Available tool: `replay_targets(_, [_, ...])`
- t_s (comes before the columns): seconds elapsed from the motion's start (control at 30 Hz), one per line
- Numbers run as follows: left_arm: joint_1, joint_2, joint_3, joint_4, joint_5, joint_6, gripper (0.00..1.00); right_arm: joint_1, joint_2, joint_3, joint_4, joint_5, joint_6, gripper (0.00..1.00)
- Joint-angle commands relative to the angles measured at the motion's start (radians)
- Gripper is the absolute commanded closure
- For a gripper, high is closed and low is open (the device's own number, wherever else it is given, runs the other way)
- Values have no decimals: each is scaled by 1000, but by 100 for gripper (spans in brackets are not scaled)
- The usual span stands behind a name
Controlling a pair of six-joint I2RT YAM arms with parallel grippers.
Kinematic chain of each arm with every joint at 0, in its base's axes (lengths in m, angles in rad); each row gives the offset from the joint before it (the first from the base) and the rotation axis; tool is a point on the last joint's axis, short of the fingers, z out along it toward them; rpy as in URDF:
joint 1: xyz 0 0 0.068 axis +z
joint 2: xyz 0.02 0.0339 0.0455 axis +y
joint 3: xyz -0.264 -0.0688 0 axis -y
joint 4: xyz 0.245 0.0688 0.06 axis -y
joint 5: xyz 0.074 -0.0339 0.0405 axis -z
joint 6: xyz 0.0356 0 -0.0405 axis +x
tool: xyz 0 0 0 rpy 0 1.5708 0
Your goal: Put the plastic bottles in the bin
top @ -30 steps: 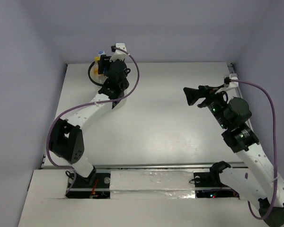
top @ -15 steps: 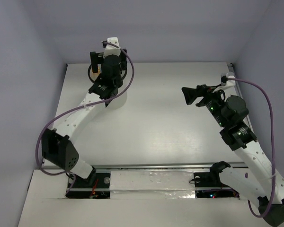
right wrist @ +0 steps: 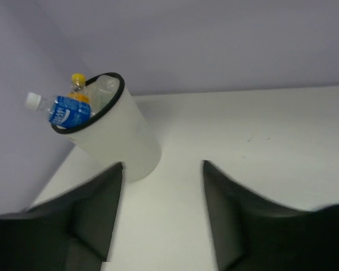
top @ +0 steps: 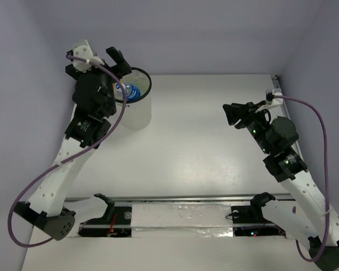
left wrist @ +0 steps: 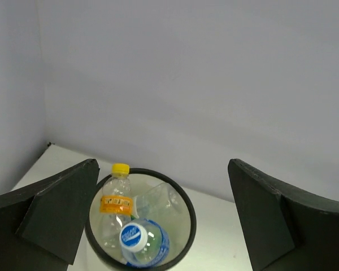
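I note left gripper (left wrist: 163, 186) jaws spread beside the far-left bin (top: 137, 116) holding bottles (left wrist: 138, 237); right gripper (right wrist: 162, 169) jaws spread, empty.

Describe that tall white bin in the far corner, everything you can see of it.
The bin is a tall, translucent white cylinder, plastic by its look, with a thin black rim. It stands upright and open-topped on the table, in its far left corner. Inside are a yellow-capped bottle and a blue-labelled bottle poking above the rim.
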Motion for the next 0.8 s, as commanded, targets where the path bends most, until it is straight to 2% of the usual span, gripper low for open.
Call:
replay_targets(0.0, [2,-119,-58,-28,-3,-99,1,-3,-80,-34,91,-1,3,56])
replay_targets(0.03, [2,-154,-81,-35,-14,-132,1,-3,-108,-45,105,6,2,89])
replay_targets(0.07, [2,-192,-140,-43,-30,-151,1,-3,-136,-57,131,9,2,100])
replay_targets(0.23, [2,-494,-338,-86,-13,-225,1,-3,-277,-119,201,9,0,100])
replay_targets(0.27, [2,-530,-389,-116,2,-228,1,-3,-304,-125,212,9,-1,93])
replay_targets(0.33, [2,-625,-427,-207,0,-252,1,-3,-323,-136,221,20,2,86])
replay_targets(0.43, [2,-722,-496,-334,3,-295,1,-3,-322,-134,228,22,2,59])
replay_targets(0.53, [2,-818,-576,-391,-1,-326,1,-3,-289,-131,238,14,14,47])
replay_targets(0.57, [2,-864,-611,-394,3,-330,1,-3,-280,-137,257,13,19,40])
replay_targets(0.63, [2,-901,-641,-388,13,-334,1,-3,-263,-143,273,10,34,36])
replay_targets(0.77, [2,-927,-672,-374,19,-320,1,-3,-256,-145,286,14,42,37])
